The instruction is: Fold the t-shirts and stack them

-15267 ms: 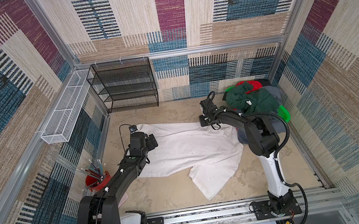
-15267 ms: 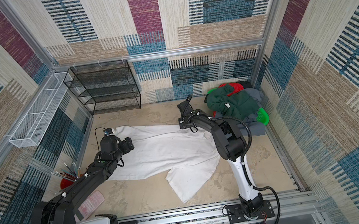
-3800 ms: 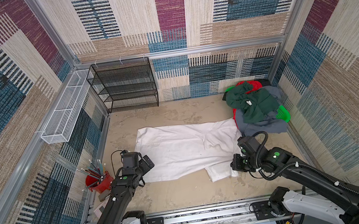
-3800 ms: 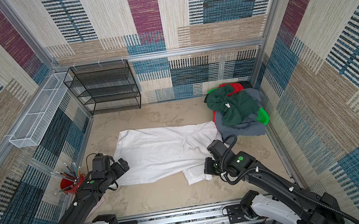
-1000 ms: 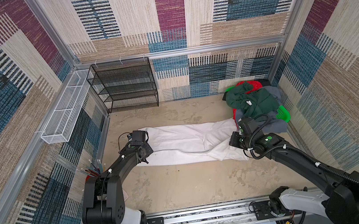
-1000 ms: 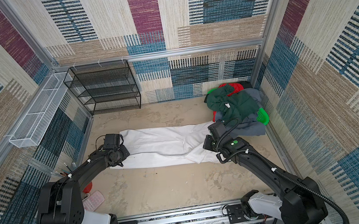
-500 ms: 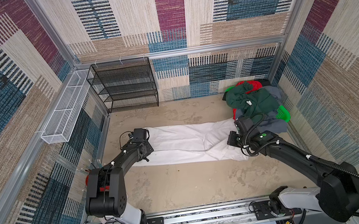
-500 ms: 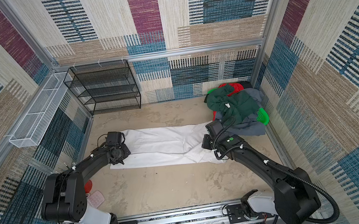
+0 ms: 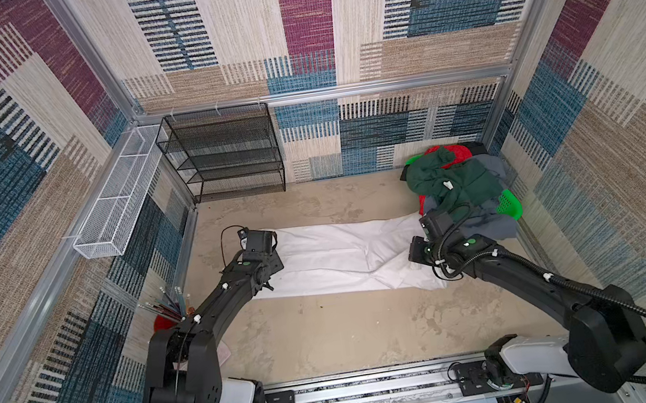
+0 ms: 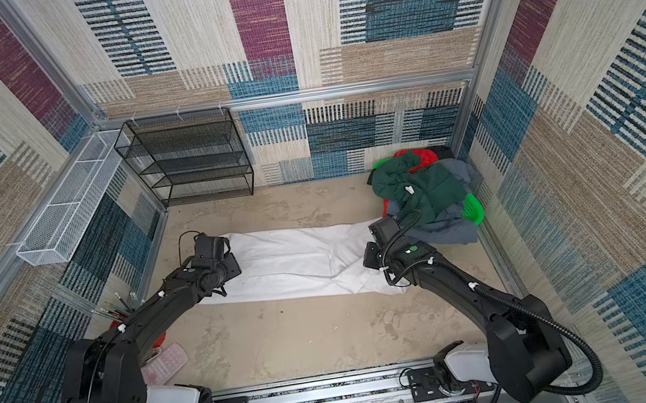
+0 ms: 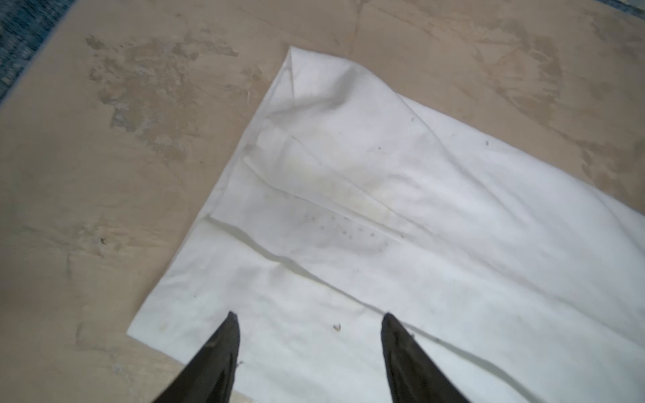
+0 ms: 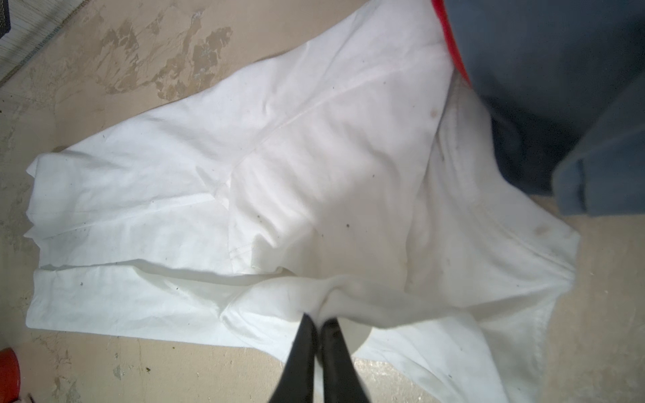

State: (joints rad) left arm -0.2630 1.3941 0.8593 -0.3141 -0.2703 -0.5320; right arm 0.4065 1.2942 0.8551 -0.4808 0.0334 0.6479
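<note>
The white t-shirt lies folded into a long strip across the floor, seen in both top views. My left gripper stands open just above its left end, with nothing between the fingers. My right gripper is shut on a raised fold of the white t-shirt at its right end. Other t-shirts are heaped at the back right: dark green, grey-blue and red.
A bright green basket sits under the heap. A black wire shelf stands at the back wall and a white wire basket hangs on the left wall. A red cup of pencils stands at the left.
My left gripper has opened and let go of the shirt's left end. My right gripper has stayed pinched on the fold, and both arms have barely shifted.
</note>
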